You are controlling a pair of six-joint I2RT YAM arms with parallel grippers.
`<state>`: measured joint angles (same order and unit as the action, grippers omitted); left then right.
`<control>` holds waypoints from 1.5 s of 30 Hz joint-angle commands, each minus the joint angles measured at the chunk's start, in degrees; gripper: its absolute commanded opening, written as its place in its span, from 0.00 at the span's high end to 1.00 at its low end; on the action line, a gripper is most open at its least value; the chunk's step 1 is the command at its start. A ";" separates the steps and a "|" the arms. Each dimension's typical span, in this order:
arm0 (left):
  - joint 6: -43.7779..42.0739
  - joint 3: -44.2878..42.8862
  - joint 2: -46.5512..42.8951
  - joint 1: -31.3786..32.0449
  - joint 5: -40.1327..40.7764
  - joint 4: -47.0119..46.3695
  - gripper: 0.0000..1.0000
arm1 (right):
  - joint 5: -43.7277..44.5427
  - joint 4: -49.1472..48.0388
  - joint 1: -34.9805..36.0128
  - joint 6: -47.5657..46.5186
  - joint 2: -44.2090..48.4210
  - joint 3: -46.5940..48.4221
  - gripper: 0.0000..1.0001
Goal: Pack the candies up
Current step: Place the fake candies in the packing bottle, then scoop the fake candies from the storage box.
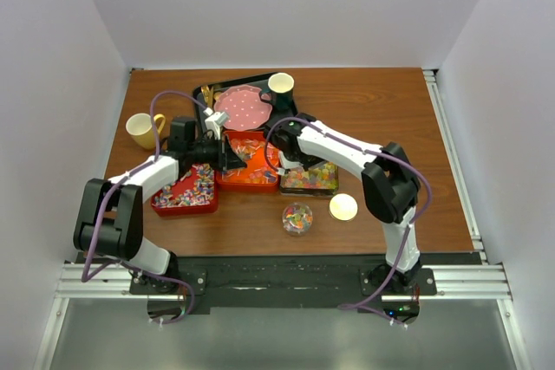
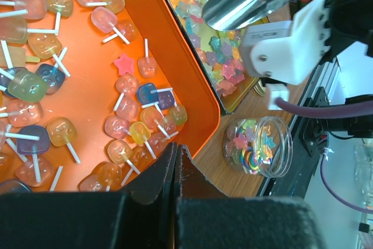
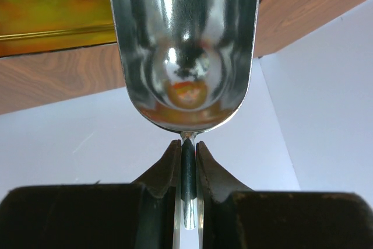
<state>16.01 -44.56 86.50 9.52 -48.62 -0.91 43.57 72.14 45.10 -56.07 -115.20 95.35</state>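
The left end effector is pictured pressed together over candies in the orange tray, lower centre; a metal scoop is pinched by the right end effector.

Arms: white shells, black joints and elbows
Cables: purple, looped along each arm
Fingers: black, wedge-shaped, matte
Wrist bracket: white plastic, two small screws
Bases: black, flat plates
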 commanded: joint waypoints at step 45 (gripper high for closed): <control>4.03 3.34 -0.54 -0.03 4.24 -2.79 1.00 | -25.36 -10.00 2.80 0.26 -4.95 -2.09 1.00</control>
<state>20.97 -39.64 88.07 9.87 -45.10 -4.08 33.10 67.40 47.31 -57.71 -122.30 93.51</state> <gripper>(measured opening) 0.013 0.113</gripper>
